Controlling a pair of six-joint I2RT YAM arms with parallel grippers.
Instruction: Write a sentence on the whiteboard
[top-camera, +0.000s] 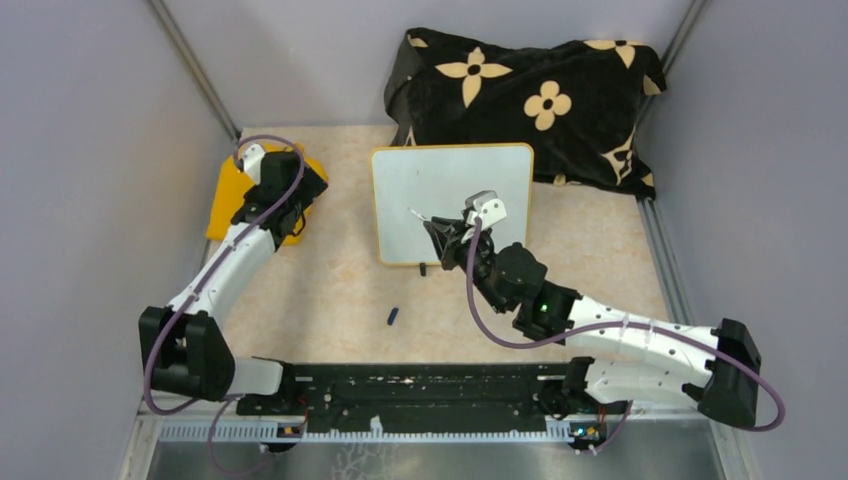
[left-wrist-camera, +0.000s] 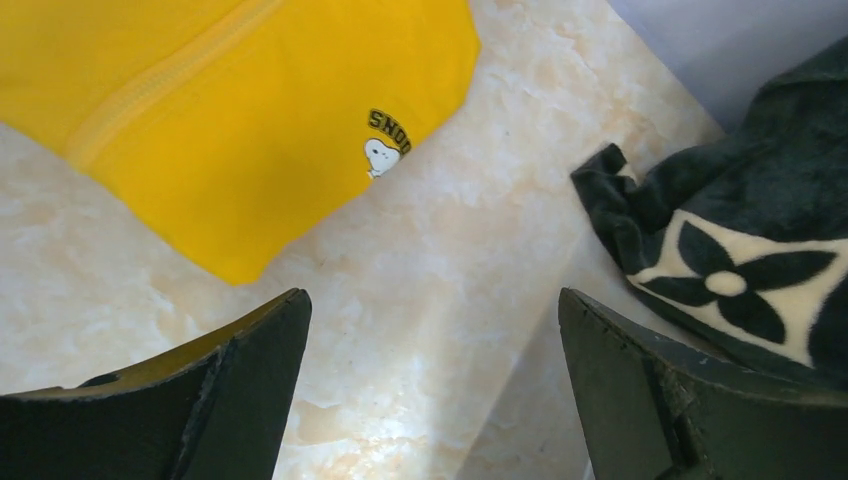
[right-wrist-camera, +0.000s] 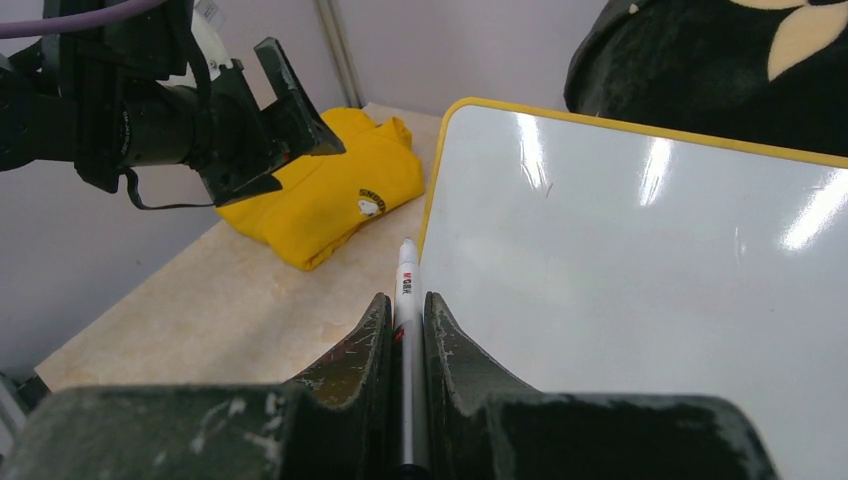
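1. Beige marbled table (top-camera: 330, 290). Nearest loose item is a small dark blue cap (top-camera: 392, 317), lower centre of the top view, well apart from both arms. Looks like the pen cap, too small to be sure.
2. Right gripper (right-wrist-camera: 406, 310) comes in from the lower right, fingers pinched tight on a white marker (right-wrist-camera: 406, 265). The barrel runs straight out between the fingers and points toward the upper left.
3. Whiteboard (top-camera: 450, 180) stands at centre of the top view, yellow rim, propped upright. No writing shows on it, only glare streaks in the right wrist view.
4. Marker tip sits in front of the left-middle part of the board. Cannot tell if it touches the surface or stops just short of it.
5. Left gripper (left-wrist-camera: 432, 300) is at upper left of the top view, fingers spread wide and holding nothing, over bare table just beside a folded yellow cloth (left-wrist-camera: 250, 100) with a small Snoopy logo.
6. Black flowered cloth (top-camera: 530, 95) is bunched at the top centre, behind the board.
7. Step in hand, my read: pen gripped and positioned, writing not yet begun. Next move calls for light tip contact, then steady strokes starting from the left, with room kept for two lines. Pressing too hard could shove the board, since no hand holds it.
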